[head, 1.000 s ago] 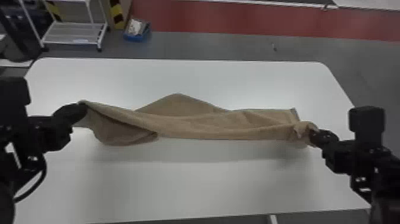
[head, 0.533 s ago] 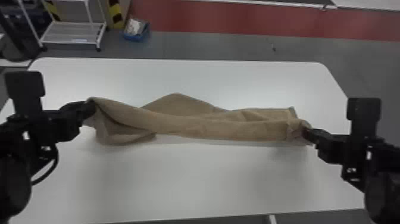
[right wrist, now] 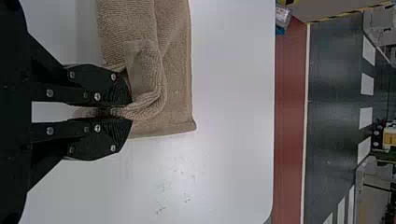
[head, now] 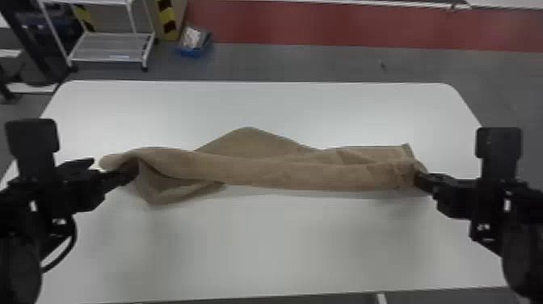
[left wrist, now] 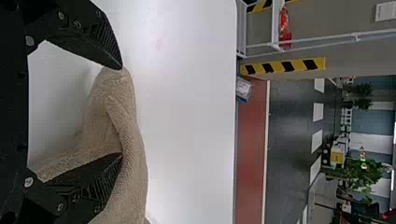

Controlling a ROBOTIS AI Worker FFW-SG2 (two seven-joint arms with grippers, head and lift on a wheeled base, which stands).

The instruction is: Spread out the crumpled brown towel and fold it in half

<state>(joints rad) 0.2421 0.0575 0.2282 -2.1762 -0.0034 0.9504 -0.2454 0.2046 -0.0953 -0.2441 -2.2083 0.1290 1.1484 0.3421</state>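
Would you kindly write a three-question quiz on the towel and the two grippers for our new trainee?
1. Multiple choice: How do the fingers of the black left gripper stand?
a) closed together
b) spread apart
c) crossed over each other

2. True or false: The black right gripper pinches part of the rumpled brown terry towel.

3. Fill in: The smooth, round-cornered table under the towel is ____ in colour.

Key: 1 b; 2 true; 3 white.

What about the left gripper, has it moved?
Yes, the left gripper moved down a little, toward the table top.
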